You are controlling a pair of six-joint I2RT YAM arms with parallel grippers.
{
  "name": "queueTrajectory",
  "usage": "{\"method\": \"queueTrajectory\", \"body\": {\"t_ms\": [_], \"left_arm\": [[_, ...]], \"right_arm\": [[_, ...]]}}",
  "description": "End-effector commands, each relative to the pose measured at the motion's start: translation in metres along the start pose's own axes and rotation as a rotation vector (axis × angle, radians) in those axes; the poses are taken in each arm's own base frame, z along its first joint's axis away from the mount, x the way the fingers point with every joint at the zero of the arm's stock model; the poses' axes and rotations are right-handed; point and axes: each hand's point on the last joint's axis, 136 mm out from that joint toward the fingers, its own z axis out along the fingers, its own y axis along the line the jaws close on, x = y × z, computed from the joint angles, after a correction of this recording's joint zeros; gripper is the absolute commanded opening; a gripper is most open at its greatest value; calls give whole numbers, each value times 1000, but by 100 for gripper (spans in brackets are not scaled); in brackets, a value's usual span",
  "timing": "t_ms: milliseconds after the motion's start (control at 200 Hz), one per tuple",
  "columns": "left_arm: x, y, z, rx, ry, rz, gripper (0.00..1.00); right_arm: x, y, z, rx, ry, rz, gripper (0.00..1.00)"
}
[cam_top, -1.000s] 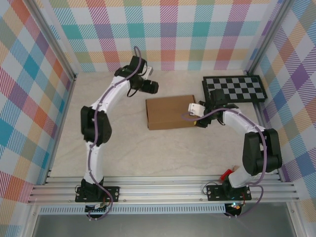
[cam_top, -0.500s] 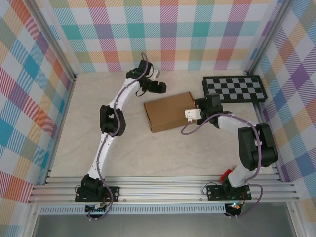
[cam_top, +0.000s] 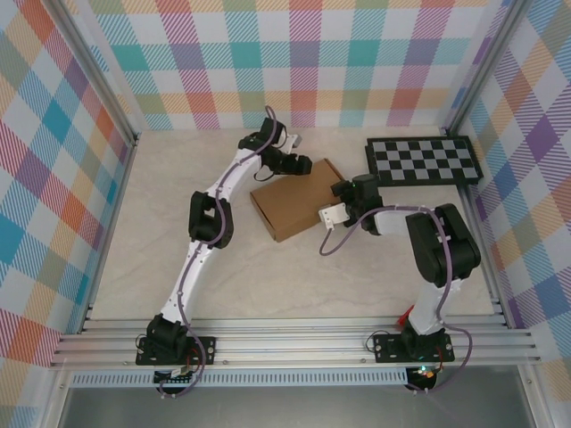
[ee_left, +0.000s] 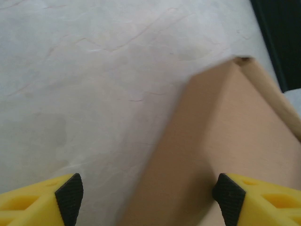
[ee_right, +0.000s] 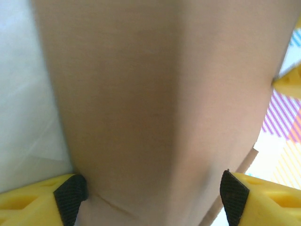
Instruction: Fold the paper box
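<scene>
Now | paper box [cam_top: 290, 201] is lying skewed on the desk [cam_top: 178, 232], having swung round | left pincer [ee_left: 149, 195] and right pincer [ee_right: 151, 193], both gaping apart, are closing in astride its edges | final squaring seemingly beginning.

From above, the left gripper's [cam_top: 299, 166] fingertips are tucked under its own wrist at the far corner of the paper box [cam_top: 294, 203]. Close up at the right gripper [ee_right: 150, 193], the cardboard is 1 soft blur running off top and bottom. I can't tell whether the pads [ee_right: 70, 190] press it.
</scene>
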Motion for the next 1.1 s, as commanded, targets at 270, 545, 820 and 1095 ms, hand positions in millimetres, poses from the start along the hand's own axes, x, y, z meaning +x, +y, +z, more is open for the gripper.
{"method": "queueTrajectory", "body": {"t_ms": [270, 545, 820, 1095], "left_arm": [[76, -46, 37, 227, 247, -29, 54], [73, -6, 33, 109, 235, -125, 54], [57, 36, 13, 16, 182, -205, 54], [53, 34, 2, 20, 166, -210, 54]], "right_arm": [[-55, -61, 26, 213, -73, -91, 47], [-63, -57, -1, 146, -136, 32, 58], [-41, -53, -57, 22, -153, 476, 75], [21, -48, -104, -106, -64, 1450, 42]]}}
